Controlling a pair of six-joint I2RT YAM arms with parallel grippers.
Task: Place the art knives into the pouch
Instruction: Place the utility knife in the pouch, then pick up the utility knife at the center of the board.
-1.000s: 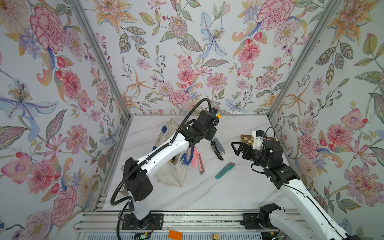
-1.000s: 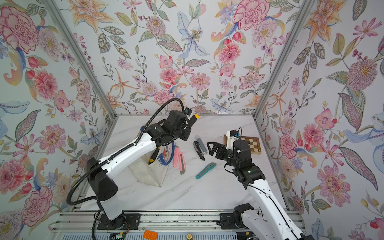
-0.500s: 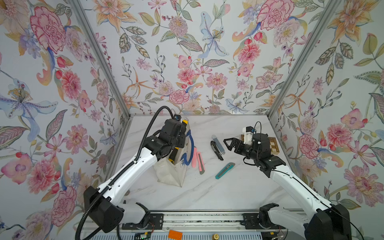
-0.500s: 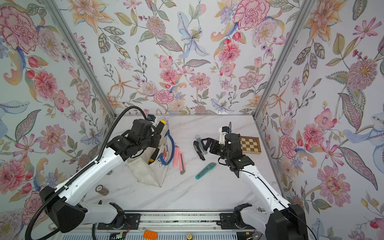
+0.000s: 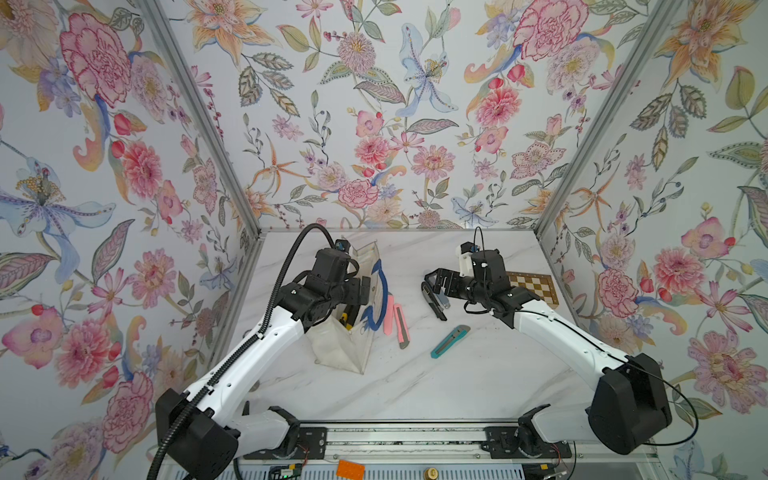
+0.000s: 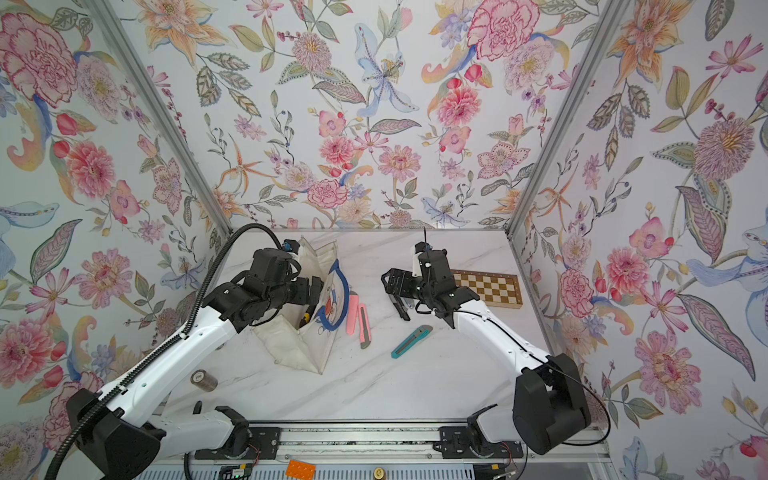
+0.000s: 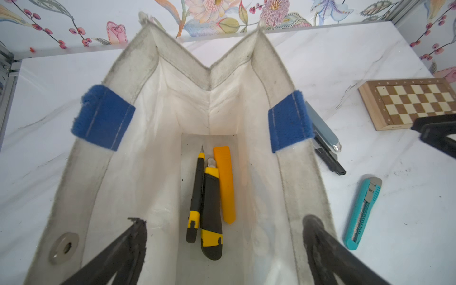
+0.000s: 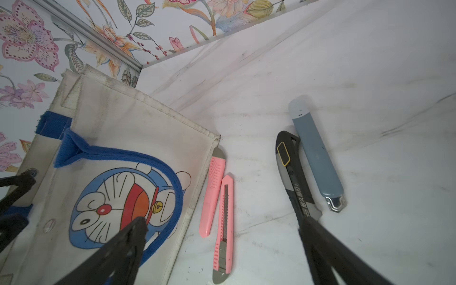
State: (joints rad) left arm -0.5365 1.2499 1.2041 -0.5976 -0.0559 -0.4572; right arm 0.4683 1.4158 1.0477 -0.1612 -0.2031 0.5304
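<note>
Pouch (image 8: 138,128) w/ Doraemon print; black knife (image 8: 293,177) lettering unreadable.

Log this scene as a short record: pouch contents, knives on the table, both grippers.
Pouch: off-white canvas tote bag with blue handles, standing open
Inside: slim black-and-yellow art knife, black-and-yellow utility cutter, orange plastic cutter
On table: pink cutters, black cutter, grey-blue cutter, teal cutter
Left gripper: open, above pouch mouth
Right gripper: open, empty

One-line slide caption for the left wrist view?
Open left gripper over the pouch; two black-yellow knives and an orange piece lie inside, teal knife outside.
</note>
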